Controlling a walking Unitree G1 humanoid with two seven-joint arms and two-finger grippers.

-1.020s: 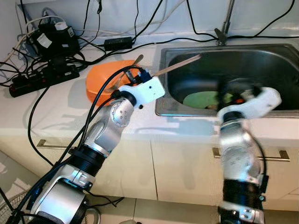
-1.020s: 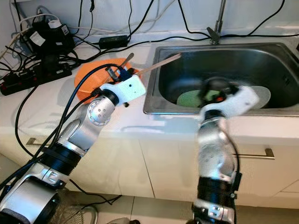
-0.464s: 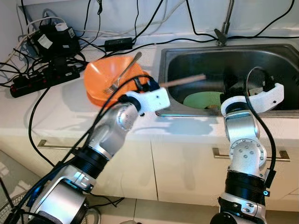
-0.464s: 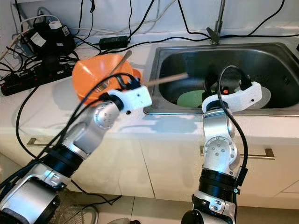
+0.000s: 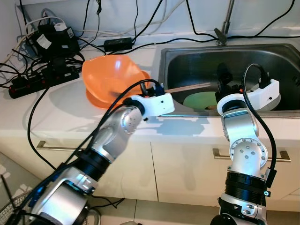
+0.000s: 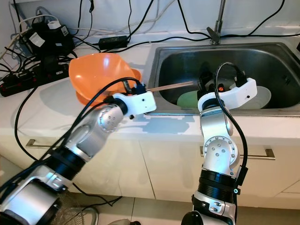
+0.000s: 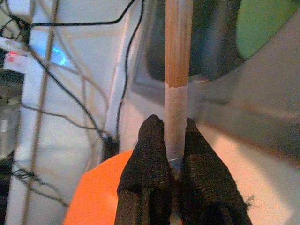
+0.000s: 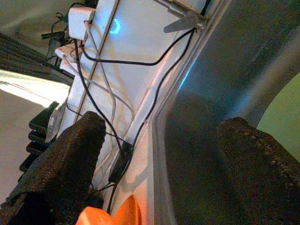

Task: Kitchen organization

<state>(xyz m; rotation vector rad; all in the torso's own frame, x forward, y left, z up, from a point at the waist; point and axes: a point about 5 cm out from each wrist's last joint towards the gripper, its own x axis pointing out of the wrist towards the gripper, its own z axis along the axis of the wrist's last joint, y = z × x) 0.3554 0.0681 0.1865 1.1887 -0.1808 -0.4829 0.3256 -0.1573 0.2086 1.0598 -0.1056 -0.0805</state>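
White kitchen counter [image 5: 70, 112] with cables, an orange bowl [image 5: 110, 79] and a steel sink [image 5: 197, 65]. Left gripper [image 7: 165, 140] is clamped on a wooden stick [image 5: 187, 87] reaching over the sink toward a green plate [image 5: 201, 100]. Right gripper [image 8: 159, 154] hangs in the sink, fingers spread wide.

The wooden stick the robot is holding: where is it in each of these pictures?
Left eye view: wooden stick reaches from the left gripper over the sink rim.
Right eye view: the same, mid-picture.
Left wrist view: running up between the black fingers.
Right wrist view: not in it.
Shared landmark: orange bowl.
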